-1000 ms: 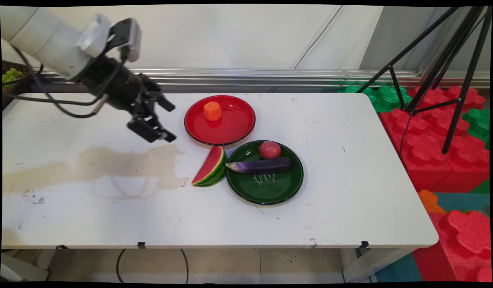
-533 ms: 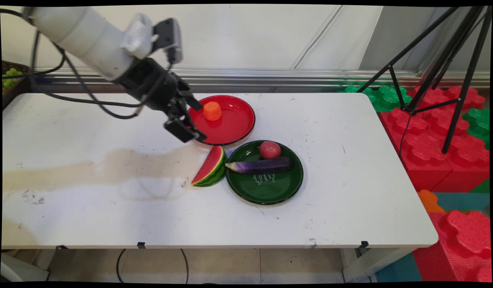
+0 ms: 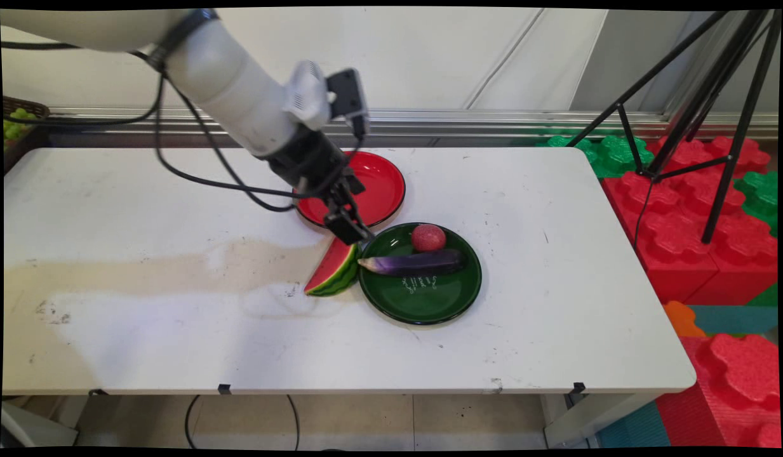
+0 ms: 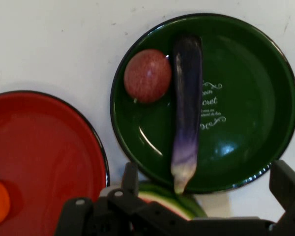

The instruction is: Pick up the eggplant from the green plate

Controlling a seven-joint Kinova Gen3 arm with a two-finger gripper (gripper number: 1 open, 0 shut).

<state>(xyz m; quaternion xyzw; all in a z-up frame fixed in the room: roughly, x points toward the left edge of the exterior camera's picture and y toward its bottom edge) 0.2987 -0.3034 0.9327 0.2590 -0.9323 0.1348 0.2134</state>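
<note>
your white table carries a red plate toward the back, a green plate just in front of it, and a watermelon slice touching the green plate's left rim.

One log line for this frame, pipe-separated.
gripper: open, above watermelon slice | beside: green plate with eggplant, red ball | behind: red plate

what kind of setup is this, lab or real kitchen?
Probably a robot lab or demo space, not a kitchen: toy food such as a watermelon slice and eggplant on a plain white table, a black tripod, and big foam blocks on the floor.
</note>
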